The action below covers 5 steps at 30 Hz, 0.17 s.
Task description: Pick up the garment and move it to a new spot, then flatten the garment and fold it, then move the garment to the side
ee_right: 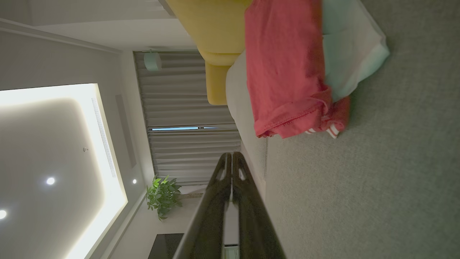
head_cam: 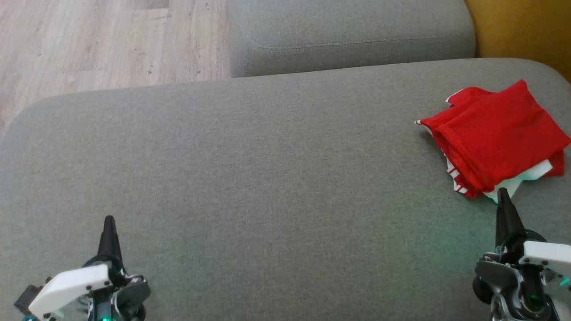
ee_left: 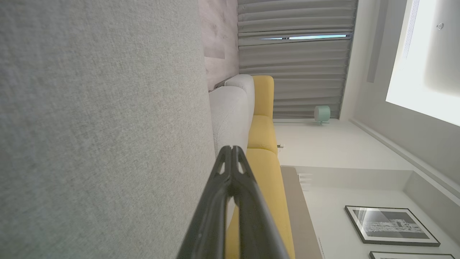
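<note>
Red folded garment (head_cam: 495, 140) at far right of grey sofa cushion (head_cam: 267, 178). Right gripper (head_cam: 503, 194) fingers together, empty, tip just short of garment's near edge; right arm nearer. Left gripper (head_cam: 109, 220) together, empty, well apart.

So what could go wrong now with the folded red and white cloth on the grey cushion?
1. The right gripper, shut, points at the folded red and white garment, very close to its near white corner. A nudge forward might drag it and undo the fold.
2. The garment lies near the right edge of the grey fabric cushion, so a push could slide it off.
</note>
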{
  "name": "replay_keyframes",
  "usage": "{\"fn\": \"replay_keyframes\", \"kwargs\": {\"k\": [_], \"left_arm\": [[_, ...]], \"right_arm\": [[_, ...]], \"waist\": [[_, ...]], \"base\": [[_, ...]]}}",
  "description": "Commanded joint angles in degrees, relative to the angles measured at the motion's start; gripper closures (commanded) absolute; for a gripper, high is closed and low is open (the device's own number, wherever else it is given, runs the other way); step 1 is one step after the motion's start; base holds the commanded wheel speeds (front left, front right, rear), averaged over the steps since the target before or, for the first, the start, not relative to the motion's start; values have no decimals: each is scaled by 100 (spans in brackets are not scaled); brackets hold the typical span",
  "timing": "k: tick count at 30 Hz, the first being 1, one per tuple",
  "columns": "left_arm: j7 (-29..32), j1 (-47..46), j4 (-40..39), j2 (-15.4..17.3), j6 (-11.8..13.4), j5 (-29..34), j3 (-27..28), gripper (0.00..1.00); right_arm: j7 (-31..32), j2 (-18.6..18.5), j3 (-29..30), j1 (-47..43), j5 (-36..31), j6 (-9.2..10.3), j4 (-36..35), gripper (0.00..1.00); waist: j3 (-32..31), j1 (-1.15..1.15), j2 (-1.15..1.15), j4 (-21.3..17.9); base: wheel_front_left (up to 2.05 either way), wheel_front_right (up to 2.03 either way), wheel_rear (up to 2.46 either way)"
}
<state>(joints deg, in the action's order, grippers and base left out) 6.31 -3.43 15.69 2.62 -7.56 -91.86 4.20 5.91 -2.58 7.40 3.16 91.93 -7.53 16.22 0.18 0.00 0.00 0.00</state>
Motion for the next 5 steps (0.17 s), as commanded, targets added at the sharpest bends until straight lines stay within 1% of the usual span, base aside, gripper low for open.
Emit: {"fn": "replay_keyframes", "kwargs": {"k": [1, 5], "left_arm": [[21, -277, -163, 28, 8, -27, 236, 100], [21, -277, -163, 27, 8, -27, 236, 100]], "right_arm": [[38, -51, -113, 300, 44, 4, -221, 100], [40, -50, -111, 301, 42, 4, -221, 100]], "waist": [[0, 0, 0, 0], [0, 0, 0, 0]], "base": [[0, 0, 0], [0, 0, 0]]}}
